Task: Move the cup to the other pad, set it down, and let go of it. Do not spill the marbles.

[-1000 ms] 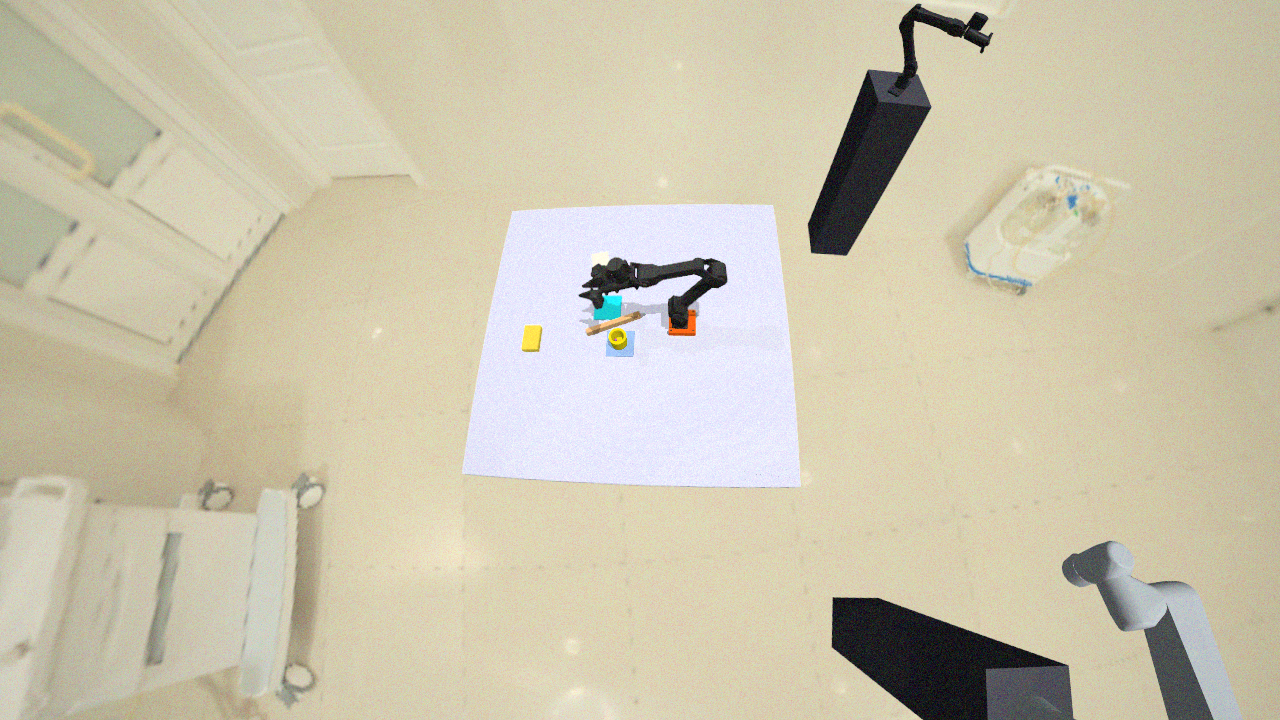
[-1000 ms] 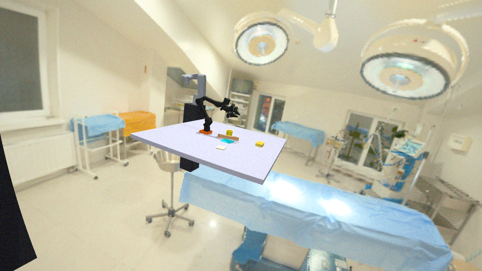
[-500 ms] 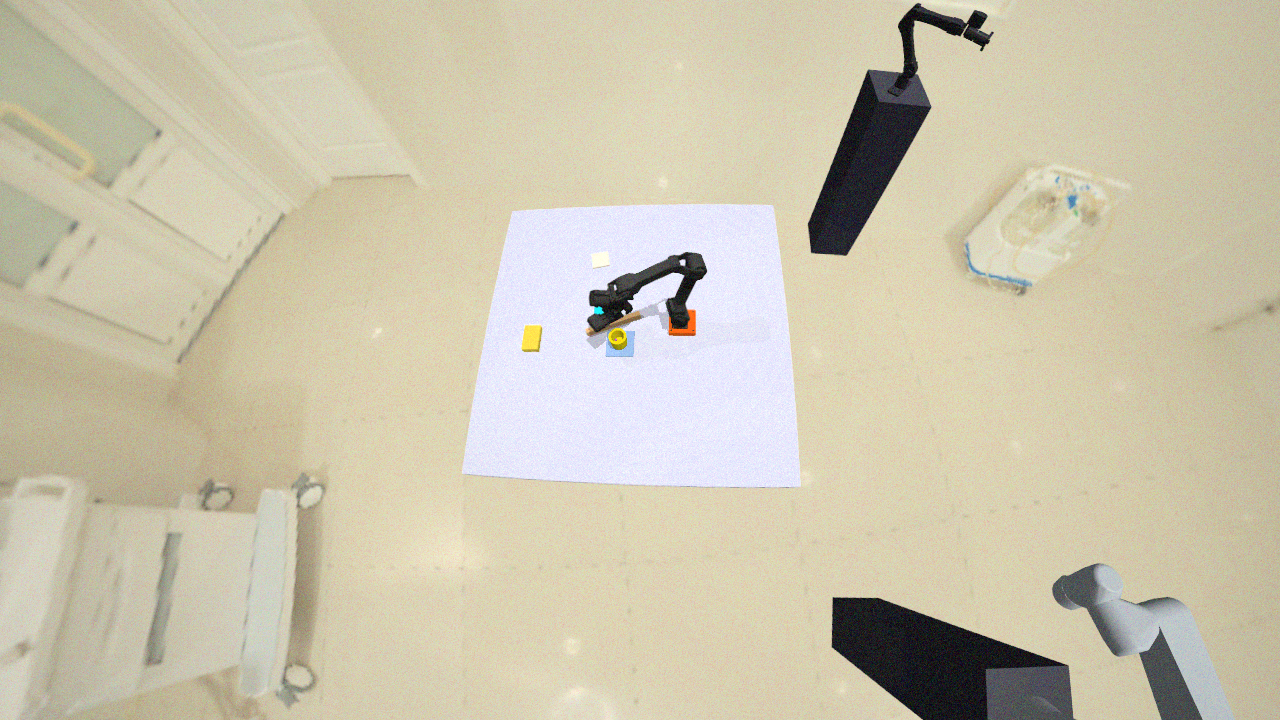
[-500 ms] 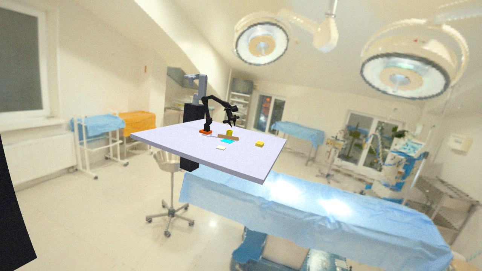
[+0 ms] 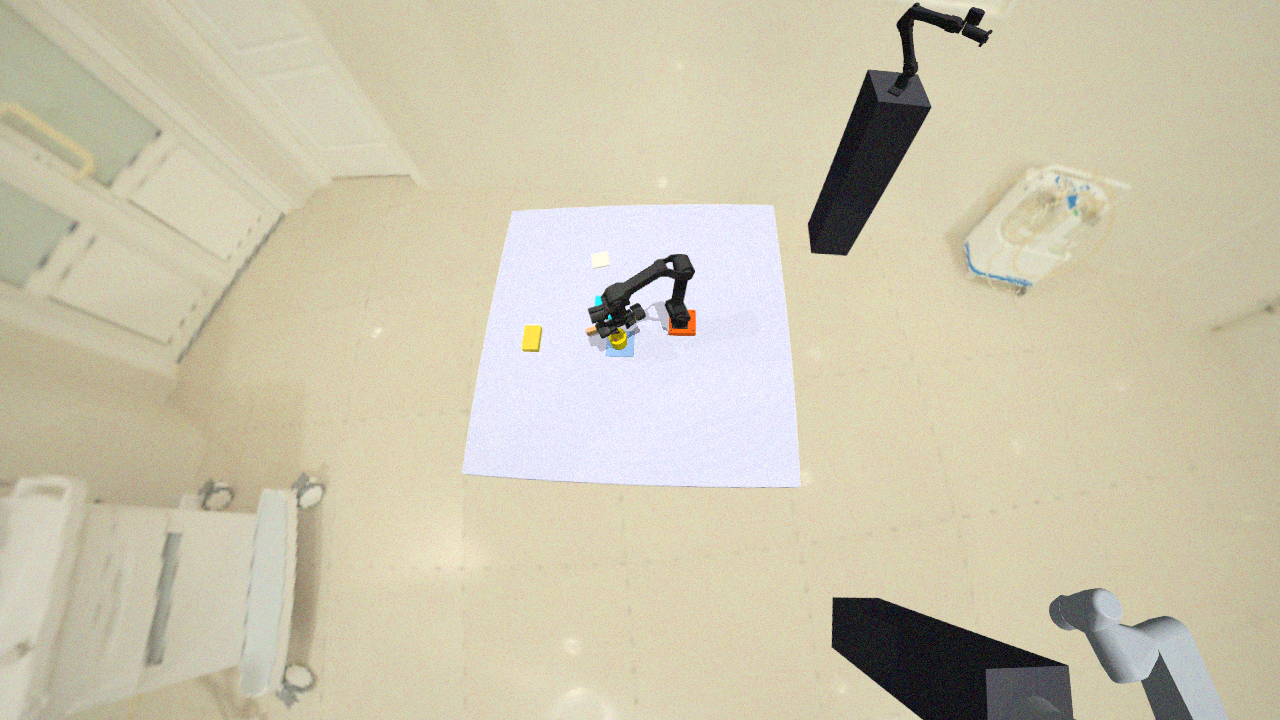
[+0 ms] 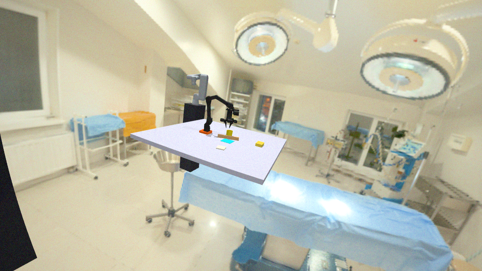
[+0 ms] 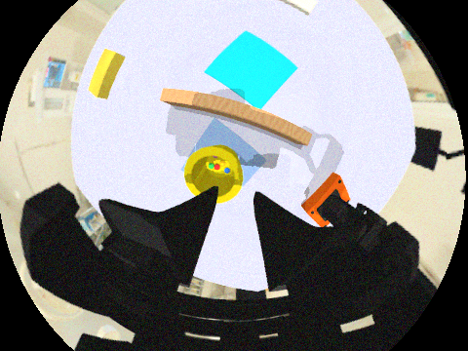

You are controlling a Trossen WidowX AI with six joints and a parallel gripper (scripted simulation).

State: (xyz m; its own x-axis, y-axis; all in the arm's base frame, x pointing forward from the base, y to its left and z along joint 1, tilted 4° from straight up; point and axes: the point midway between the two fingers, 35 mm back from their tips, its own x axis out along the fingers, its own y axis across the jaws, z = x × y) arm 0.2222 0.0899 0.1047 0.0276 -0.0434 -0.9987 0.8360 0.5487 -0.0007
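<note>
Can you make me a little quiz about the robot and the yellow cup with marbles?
1. True or false: the hand is already squeezing the yellow cup.
2. What lies between the cup's pale blue pad and the bright cyan pad? A) a wooden bar B) a spoon C) a red ball
3. Fill in: the marbles are inside the ____.

Key: 1 false, it hovers above, holding nothing. 2 A, the wooden bar. 3 cup.

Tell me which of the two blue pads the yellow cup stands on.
The paler blue pad, on the gripper's side of the wooden bar. The bright cyan pad beyond the bar carries no cup.
</note>
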